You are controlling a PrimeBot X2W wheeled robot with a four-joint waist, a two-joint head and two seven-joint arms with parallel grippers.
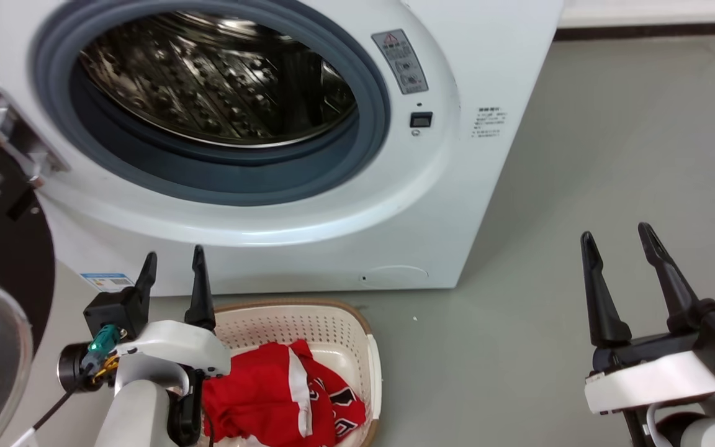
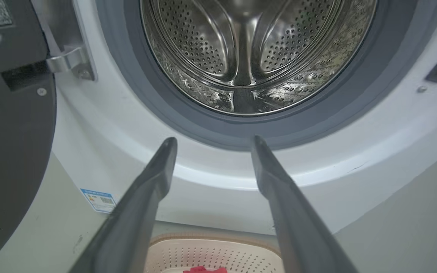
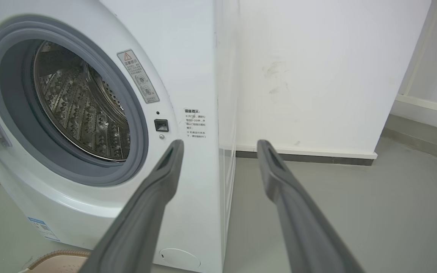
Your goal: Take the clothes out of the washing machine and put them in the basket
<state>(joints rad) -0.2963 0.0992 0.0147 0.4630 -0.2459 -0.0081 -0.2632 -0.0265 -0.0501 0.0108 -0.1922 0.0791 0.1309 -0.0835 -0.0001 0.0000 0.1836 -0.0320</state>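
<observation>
Red jersey (image 1: pixel 270 391) in basket (image 1: pixel 332 329), bottom centre — washing machine (image 1: pixel 488 62) upper left. Left gripper (image 1: pixel 174 251) and right gripper (image 1: pixel 616 231): fingers apart, holding nothing.

White wrist shell (image 1: pixel 171 344) — black tapered fingers (image 1: pixel 199 285), teal connector (image 1: pixel 104 340).

The left gripper (image 1: pixel 173 252) points up and away. Its two dark fingers (image 1: pixel 200 285) stand a little apart with an open gap between the tips. Behind the fingers come a black block, the white left wrist cover (image 1: pixel 174 341) and a pale forearm (image 1: pixel 131 410). A green plug (image 1: pixel 104 340) sits on the outer side. The right gripper (image 1: pixel 615 231) is spread just as wide, its fingers leaning slightly outward from the white right wrist cover (image 1: pixel 649 379).
</observation>
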